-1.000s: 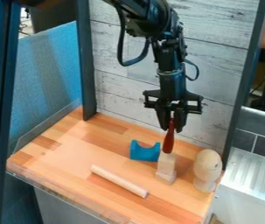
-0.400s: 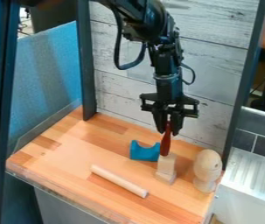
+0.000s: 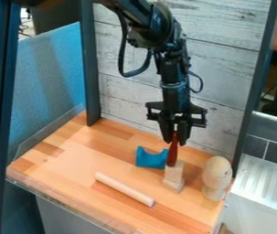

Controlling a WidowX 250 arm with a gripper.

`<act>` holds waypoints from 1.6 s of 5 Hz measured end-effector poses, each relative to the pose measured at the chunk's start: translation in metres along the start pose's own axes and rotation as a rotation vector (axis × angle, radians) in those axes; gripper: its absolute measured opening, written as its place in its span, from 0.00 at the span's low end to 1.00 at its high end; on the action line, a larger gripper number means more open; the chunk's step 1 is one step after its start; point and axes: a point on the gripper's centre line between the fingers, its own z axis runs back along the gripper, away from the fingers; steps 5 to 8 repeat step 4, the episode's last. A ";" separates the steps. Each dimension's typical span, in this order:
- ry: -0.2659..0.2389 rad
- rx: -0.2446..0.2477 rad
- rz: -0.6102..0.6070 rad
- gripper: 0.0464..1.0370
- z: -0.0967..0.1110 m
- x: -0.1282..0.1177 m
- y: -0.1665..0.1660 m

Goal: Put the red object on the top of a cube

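in the camera view, the black gripper (image 3: pixel 175 137) is seen pointed down over the right part of the wooden tabletop (image 3: pixel 73 155), in front of the wall of pale boards (image 3: pixel 128 98). the upper end of the red object (image 3: pixel 173 153) is pinched between its fingers, and the object is held nearly upright. its lower end is placed over the top of the upper pale block (image 3: pixel 174 170), by which a lower block (image 3: pixel 173 184) is covered in part; whether the top is touched by the red object cannot be told. just beside the stack, toward the left of the view, a blue arch-shaped piece (image 3: pixel 150 159) is set with its hollow turned up. nearer the front edge, a pale wooden rod (image 3: pixel 124 188) is laid at a slant. to the right of the blocks, a rounded wooden piece (image 3: pixel 217 172) is stood upright, apart from the stack
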 end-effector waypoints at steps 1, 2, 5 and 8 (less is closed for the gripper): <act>0.000 -0.007 0.005 0.28 -0.002 -0.001 -0.001; -0.001 -0.019 0.009 0.28 -0.001 -0.001 -0.003; -0.014 -0.025 -0.002 0.28 -0.003 0.000 -0.004; -0.014 -0.025 -0.002 0.28 -0.003 0.000 -0.004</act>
